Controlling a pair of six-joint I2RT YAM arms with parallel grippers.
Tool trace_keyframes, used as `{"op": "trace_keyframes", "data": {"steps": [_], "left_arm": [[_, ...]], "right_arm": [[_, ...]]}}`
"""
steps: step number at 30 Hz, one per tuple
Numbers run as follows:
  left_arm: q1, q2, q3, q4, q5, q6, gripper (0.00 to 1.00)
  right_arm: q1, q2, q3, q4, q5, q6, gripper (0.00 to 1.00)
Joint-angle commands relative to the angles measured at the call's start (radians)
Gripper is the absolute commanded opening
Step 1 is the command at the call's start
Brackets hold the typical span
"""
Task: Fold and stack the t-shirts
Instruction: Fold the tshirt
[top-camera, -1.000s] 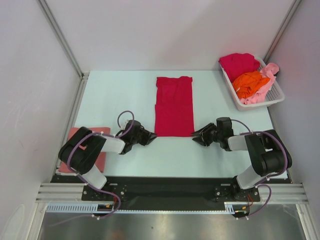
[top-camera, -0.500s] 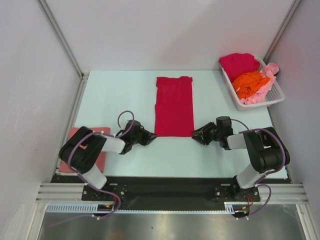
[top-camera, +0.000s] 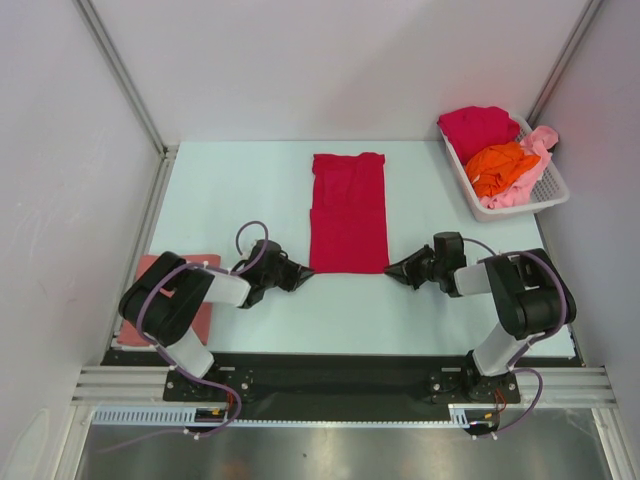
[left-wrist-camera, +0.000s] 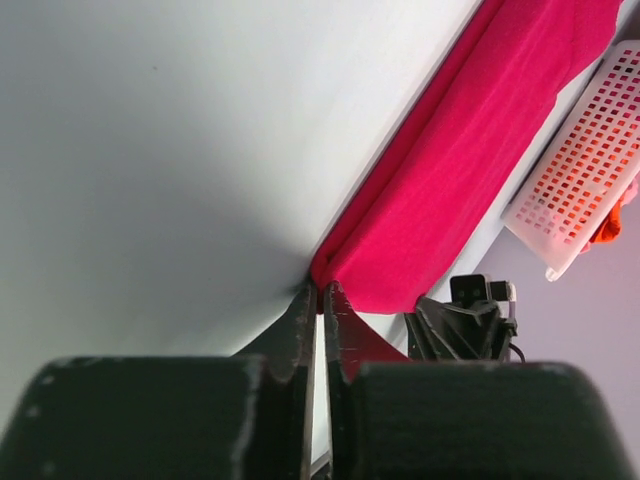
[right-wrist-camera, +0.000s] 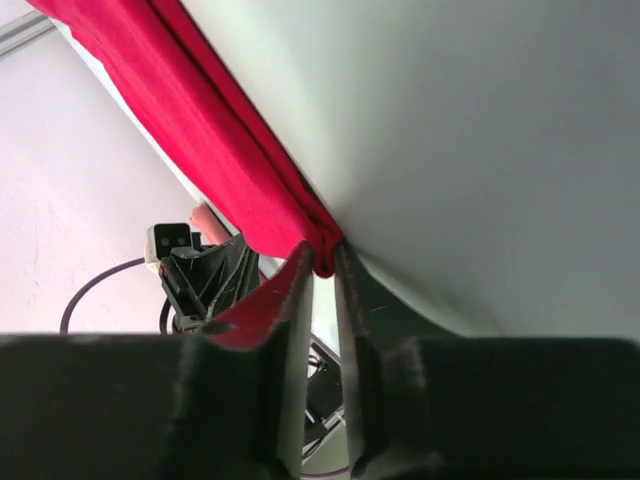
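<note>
Shirt (top-camera: 348, 222), soft, light and limp, lies flat mid counter (top-camera: 230, 200) as 1 long strip. Its long axis runs near to far, collar end far. We judge the 2 near corners the best holds. Left end effector (top-camera: 300, 277) and right end effector (top-camera: 392, 270) each pinch 1.

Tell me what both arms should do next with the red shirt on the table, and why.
Probably lift both near corners together and carry them toward the far end. The left gripper and right gripper each sit closed at a near corner of the red shirt, which lies flat in a long strip, not yet halved.
</note>
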Motion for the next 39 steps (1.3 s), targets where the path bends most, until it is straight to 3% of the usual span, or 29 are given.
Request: {"op": "trace_keyframes", "data": {"steps": [1,2,5,10,15,22,32,35,39], "left_arm": [[0.009,0.020,0.004,-0.046,0.003,0.042,0.02],[0.010,0.022,0.006,-0.047,0.013,0.045,0.00],[0.010,0.013,0.009,-0.041,0.033,0.069,0.00],[0.003,-0.084,-0.023,-0.087,0.041,0.111,0.00],[-0.022,-0.271,-0.114,-0.155,-0.005,0.123,0.00],[-0.176,-0.455,-0.226,-0.234,-0.079,0.054,0.00],[-0.465,-0.855,-0.266,-0.544,-0.330,-0.064,0.00],[-0.531,-0.885,-0.240,-0.618,-0.359,-0.063,0.00],[-0.588,-0.871,-0.125,-0.687,-0.390,0.026,0.00]], "right_arm": [[-0.002,0.062,-0.008,-0.070,0.057,-0.036,0.11],[-0.003,0.067,-0.006,-0.063,0.051,-0.036,0.00],[0.001,0.076,0.012,-0.042,0.014,-0.069,0.00],[0.015,-0.016,-0.006,-0.206,0.025,-0.154,0.00],[0.027,-0.207,-0.057,-0.305,0.045,-0.189,0.00],[0.108,-0.483,-0.101,-0.480,0.099,-0.175,0.00],[0.260,-1.002,-0.198,-0.886,0.169,-0.045,0.00],[0.285,-1.137,-0.190,-0.994,0.169,-0.027,0.00],[0.287,-1.186,-0.112,-1.106,0.165,-0.101,0.00]]}}
